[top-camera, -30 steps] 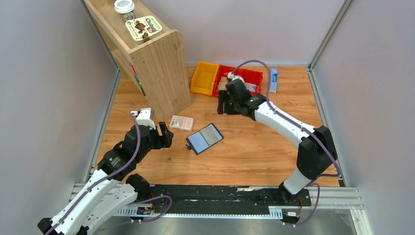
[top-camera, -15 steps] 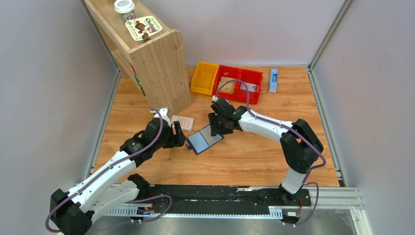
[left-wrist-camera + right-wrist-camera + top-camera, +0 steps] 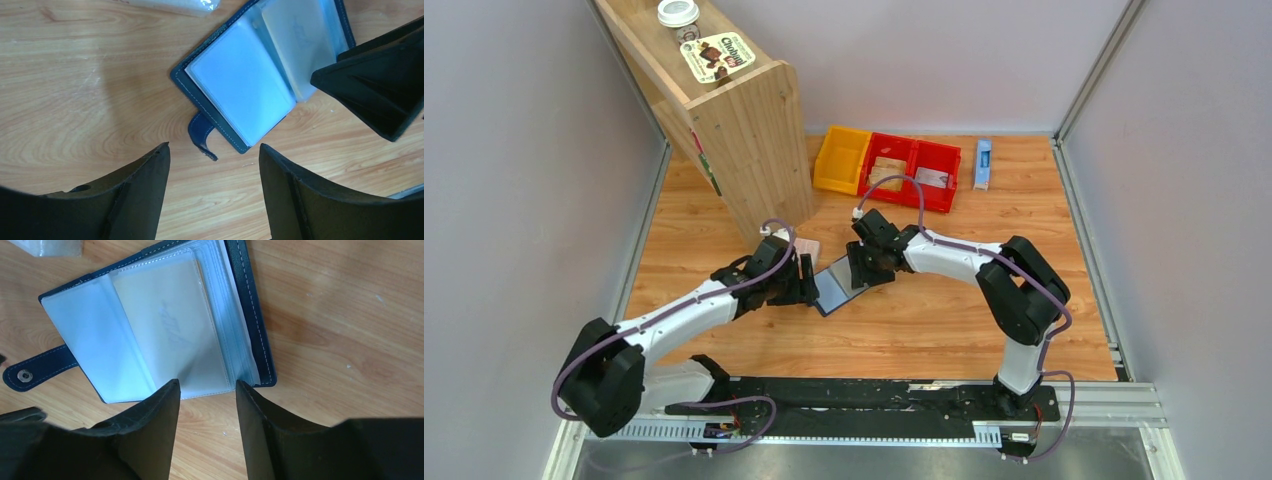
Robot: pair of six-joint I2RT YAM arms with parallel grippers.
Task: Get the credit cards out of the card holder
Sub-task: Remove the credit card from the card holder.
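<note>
Left pincer [image 3: 214, 148] and right pincer [image 3: 207, 383], both spread open, hover over the open card holder [image 3: 240, 85] from opposite sides

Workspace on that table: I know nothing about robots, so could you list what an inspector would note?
Surface: wooden table.
Job's things: navy card holder lies open; pale credit card in its clear sleeve; tan card and grey card in red bin.
Clutter: pink-and-white packet, yellow bin, blue-and-white box, wooden shelf.
End effectors: left end effector open, right end effector open, both at the holder.
Cables: purple cables along both arms.
Surroundings: grey walls.
</note>
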